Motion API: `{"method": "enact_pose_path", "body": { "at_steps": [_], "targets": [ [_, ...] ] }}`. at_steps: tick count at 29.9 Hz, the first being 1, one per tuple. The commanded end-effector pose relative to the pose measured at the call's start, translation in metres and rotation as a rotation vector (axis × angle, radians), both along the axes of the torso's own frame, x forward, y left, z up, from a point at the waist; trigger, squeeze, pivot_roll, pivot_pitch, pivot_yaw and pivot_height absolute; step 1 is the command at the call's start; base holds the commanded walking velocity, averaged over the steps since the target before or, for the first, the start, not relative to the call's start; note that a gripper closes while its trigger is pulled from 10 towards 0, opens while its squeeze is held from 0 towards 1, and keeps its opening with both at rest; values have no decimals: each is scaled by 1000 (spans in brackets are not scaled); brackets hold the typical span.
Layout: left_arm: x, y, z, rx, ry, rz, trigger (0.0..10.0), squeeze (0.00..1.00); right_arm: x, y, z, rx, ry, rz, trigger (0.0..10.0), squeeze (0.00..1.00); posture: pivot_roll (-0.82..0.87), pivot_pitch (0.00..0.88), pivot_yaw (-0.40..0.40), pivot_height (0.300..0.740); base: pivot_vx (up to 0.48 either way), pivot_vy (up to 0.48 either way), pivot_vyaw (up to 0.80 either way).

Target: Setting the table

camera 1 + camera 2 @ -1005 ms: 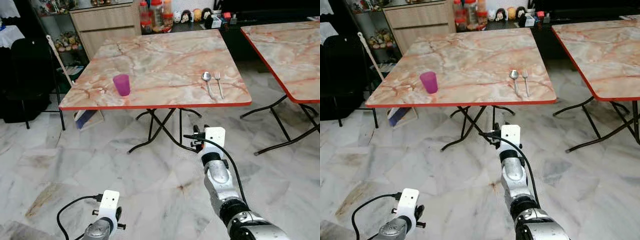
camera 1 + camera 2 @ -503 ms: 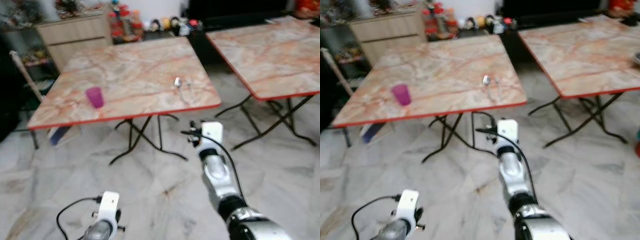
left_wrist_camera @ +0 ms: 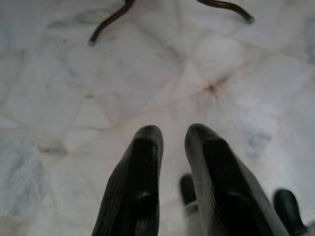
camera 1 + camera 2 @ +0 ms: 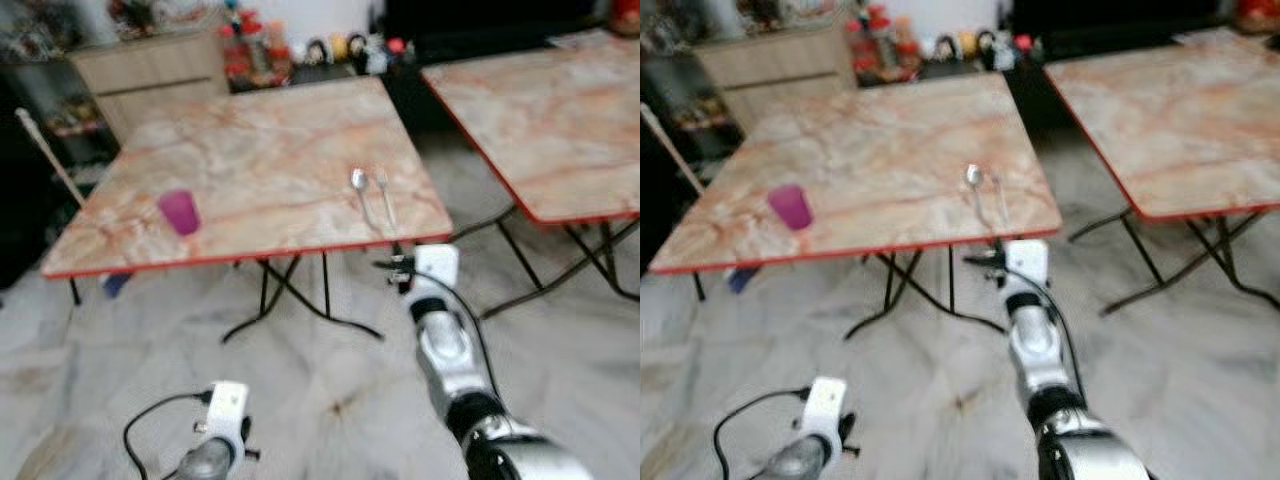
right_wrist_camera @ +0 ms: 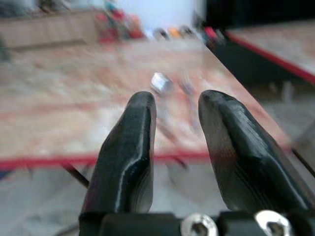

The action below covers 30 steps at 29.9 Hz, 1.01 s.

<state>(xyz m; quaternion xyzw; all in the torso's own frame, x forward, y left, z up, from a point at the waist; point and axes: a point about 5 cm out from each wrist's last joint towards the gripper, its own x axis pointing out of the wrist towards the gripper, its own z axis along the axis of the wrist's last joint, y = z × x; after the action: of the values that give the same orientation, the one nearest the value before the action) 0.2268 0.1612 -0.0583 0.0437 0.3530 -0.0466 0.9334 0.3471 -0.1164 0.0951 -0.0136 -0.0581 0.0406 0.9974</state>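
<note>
A marble-patterned folding table (image 4: 260,150) with a red edge stands ahead. On it a purple cup (image 4: 180,212) sits near the front left, and a spoon (image 4: 360,190) and a fork (image 4: 385,195) lie side by side near the front right. My right gripper (image 5: 174,110) is raised just in front of the table's front edge, open and empty, with the spoon (image 5: 160,82) showing between its fingers. My left gripper (image 3: 172,135) hangs low over the floor, its fingers a little apart and empty.
A second marble table (image 4: 540,110) stands to the right, a gap of floor between the two. A wooden cabinet (image 4: 150,70) and a shelf of jars and figurines (image 4: 300,50) line the back wall. A stick (image 4: 50,150) leans at the left. Black table legs (image 4: 290,300) cross underneath.
The camera has shifted and the table now sits closer. My right gripper has come nearer to the table's front edge, below the spoon and fork. The left arm still hangs low.
</note>
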Motion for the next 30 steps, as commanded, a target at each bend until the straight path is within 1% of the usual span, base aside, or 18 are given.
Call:
{"method": "enact_pose_path", "body": {
  "at_steps": [1,4,15,21,24,27,30],
  "targets": [
    [-4,12,-2,33,20,15,10000,0,0,13,4,0,-22,37,10000,0,-38,0,99,740,352,0,0],
    [-4,11,-2,32,20,18,10000,0,0,11,2,14,-4,31,10000,0,-37,0,94,740,354,0,0],
    [-5,10,-3,28,24,24,10000,0,-1,11,2,21,-8,36,10000,0,-38,0,90,740,354,0,0],
    [-5,9,-3,24,23,24,10000,0,0,10,3,-1,-19,42,10000,0,-39,0,87,740,366,0,0],
    [-4,9,-3,25,22,24,10000,0,0,11,4,-20,-31,47,10000,0,-38,0,87,740,398,0,475],
    [-4,10,-3,26,22,25,10000,0,0,11,2,27,-3,39,10000,0,-38,0,87,740,398,0,219],
    [-5,10,-3,27,23,25,10000,0,0,11,2,16,-7,40,10000,0,-36,0,90,740,395,0,0]
  ]
}}
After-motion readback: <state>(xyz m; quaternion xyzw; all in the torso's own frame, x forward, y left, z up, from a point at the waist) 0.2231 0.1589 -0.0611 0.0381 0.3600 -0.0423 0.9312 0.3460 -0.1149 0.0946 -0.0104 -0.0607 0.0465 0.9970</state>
